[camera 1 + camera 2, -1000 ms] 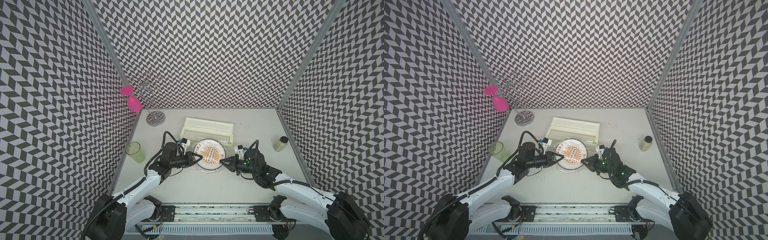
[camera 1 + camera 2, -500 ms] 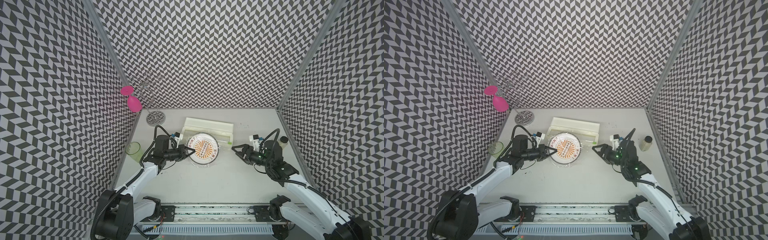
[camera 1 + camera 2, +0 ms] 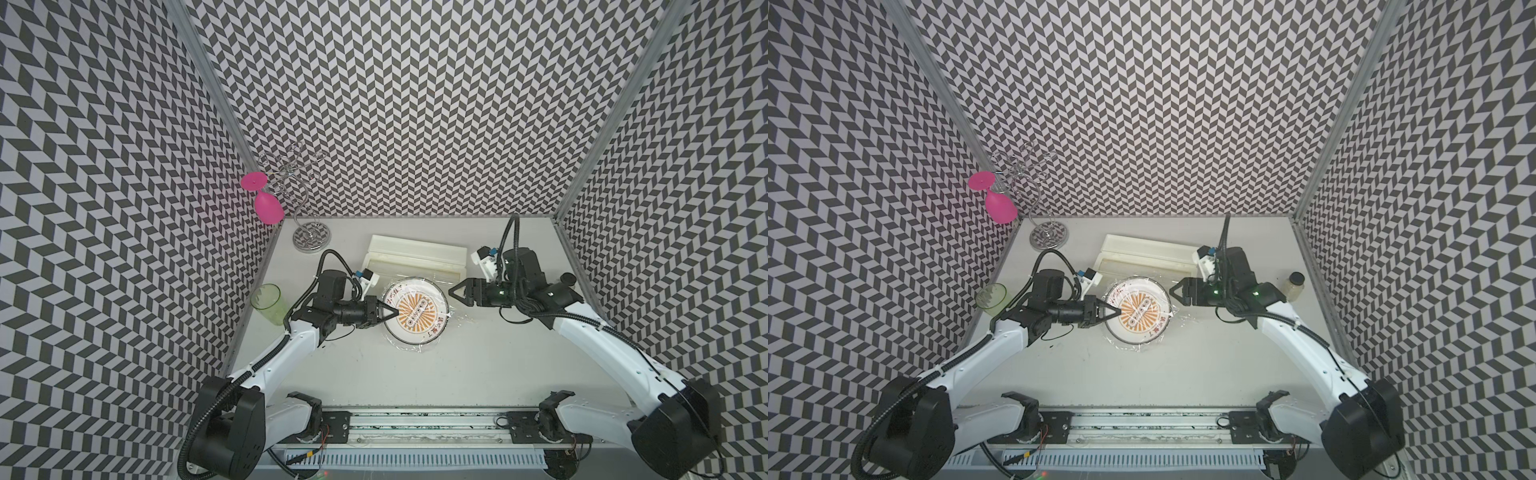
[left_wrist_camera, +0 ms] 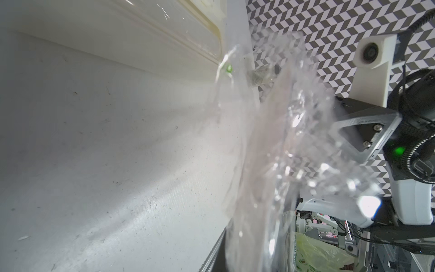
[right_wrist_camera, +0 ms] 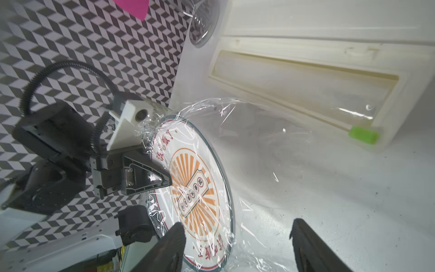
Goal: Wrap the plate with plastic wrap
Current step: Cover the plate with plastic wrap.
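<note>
The plate [image 3: 419, 322] [image 3: 1142, 320], white with an orange sunburst, is tipped up off the table in front of the long box. The plastic wrap [image 5: 259, 141] lies crinkled over its face and trails onto the table at its right [image 3: 455, 328]. My left gripper [image 3: 394, 312] [image 3: 1116, 312] [image 5: 167, 180] is shut on the plate's left rim through the film. Just right of the plate, my right gripper [image 3: 451, 292] [image 3: 1171, 291] [image 5: 237, 225] is open and holds nothing. In the left wrist view, blurred film [image 4: 294, 141] covers the middle of the picture and hides my jaws.
The cream dispenser box [image 3: 415, 253] with a green tab [image 5: 362, 134] lies right behind the plate. A green cup [image 3: 268, 303] stands by the left wall. A wire rack [image 3: 311, 239] with a pink glass [image 3: 268, 208] fills the back left corner. At the right wall stands a small bottle [image 3: 1293, 286].
My right gripper let go at the plate's right edge, opened, drew back to the right, then came back close. My left gripper kept its hold and kept the plate up.
</note>
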Robot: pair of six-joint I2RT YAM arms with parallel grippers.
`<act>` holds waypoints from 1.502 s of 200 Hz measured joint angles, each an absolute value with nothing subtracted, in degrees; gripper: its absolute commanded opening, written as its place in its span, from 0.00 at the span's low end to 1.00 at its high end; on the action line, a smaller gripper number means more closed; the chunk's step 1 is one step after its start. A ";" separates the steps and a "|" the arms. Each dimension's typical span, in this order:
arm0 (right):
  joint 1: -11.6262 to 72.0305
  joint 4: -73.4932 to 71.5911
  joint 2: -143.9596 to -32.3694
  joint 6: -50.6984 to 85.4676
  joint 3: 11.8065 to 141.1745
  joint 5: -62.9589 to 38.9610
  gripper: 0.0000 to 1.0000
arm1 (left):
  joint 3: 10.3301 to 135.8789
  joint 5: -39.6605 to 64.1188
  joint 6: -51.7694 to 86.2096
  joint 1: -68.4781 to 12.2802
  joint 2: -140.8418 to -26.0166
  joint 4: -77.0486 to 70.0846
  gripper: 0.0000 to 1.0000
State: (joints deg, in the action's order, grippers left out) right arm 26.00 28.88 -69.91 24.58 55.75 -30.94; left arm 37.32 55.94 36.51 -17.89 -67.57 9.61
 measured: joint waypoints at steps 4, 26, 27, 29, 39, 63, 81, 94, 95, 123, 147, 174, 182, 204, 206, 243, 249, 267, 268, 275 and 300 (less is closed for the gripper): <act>26.44 28.88 -70.32 24.40 55.75 -31.11 0.70 | 37.32 55.99 36.56 -18.17 -67.46 9.58 0.00; 28.51 28.27 -72.86 23.77 55.75 -33.34 0.70 | 37.32 56.27 37.15 -20.10 -67.02 9.30 0.00; 28.56 28.25 -72.93 23.77 55.75 -33.41 0.70 | 37.32 56.27 37.17 -20.27 -67.02 9.26 0.00; 28.69 28.10 -73.19 23.75 55.75 -33.67 0.70 | 37.32 56.27 37.19 -20.45 -67.02 9.19 0.00; 29.15 27.27 -74.32 23.55 55.75 -35.31 0.70 | 37.30 56.27 37.45 -22.00 -67.02 8.84 0.00; 29.36 24.47 -76.47 23.57 55.75 -40.16 0.70 | 36.49 56.42 38.24 -25.58 -67.07 7.25 0.00; 29.45 21.10 -77.58 23.77 55.55 -44.71 0.71 | 35.29 56.55 38.33 -26.74 -67.07 6.44 0.00; 29.45 18.44 -78.02 24.05 55.00 -47.70 0.71 | 34.83 56.55 38.19 -26.74 -67.44 6.11 0.00; 29.45 18.28 -78.04 24.08 54.96 -47.83 0.71 | 34.83 56.55 38.19 -26.74 -67.46 6.09 0.00; 29.19 16.03 -78.72 24.08 54.33 -51.11 0.71 | 34.76 57.30 36.62 -26.59 -68.97 4.89 0.00; 29.15 14.74 -79.48 23.90 54.24 -53.56 0.69 | 34.76 58.24 35.44 -26.52 -70.11 3.46 0.00; 29.32 11.14 -80.95 24.97 53.80 -56.82 0.70 | 34.63 59.09 34.85 -25.67 -70.57 2.79 0.00; 29.26 9.61 -81.43 25.76 53.52 -57.58 0.73 | 34.48 59.35 34.61 -25.28 -70.57 2.81 0.00; 28.77 7.07 -83.15 27.57 53.82 -59.02 0.90 | 33.67 59.81 35.16 -23.77 -70.54 1.78 0.00; 28.60 6.96 -83.33 27.64 53.93 -59.24 0.91 | 33.50 59.83 35.27 -23.57 -70.54 1.52 0.00; 21.96 8.03 -84.23 29.76 55.35 -56.40 0.99 | 31.24 61.36 38.48 -18.83 -69.69 -3.33 0.00; 19.75 8.19 -84.05 30.35 55.31 -55.55 0.99 | 30.98 61.52 38.81 -18.02 -69.56 -3.86 0.00; 13.69 8.16 -82.54 32.25 54.57 -53.32 1.00 | 30.20 61.82 40.21 -15.94 -69.28 -5.32 0.00; 13.45 8.19 -82.43 32.29 54.52 -53.25 1.00 | 30.15 61.84 40.29 -15.88 -69.28 -5.41 0.00; 11.46 8.62 -81.30 32.58 54.17 -52.31 1.00 | 29.76 61.95 41.32 -14.90 -69.14 -6.28 0.00; 9.63 10.48 -76.64 31.99 52.62 -50.57 0.88 | 27.40 62.41 46.70 -11.14 -67.64 -11.05 0.00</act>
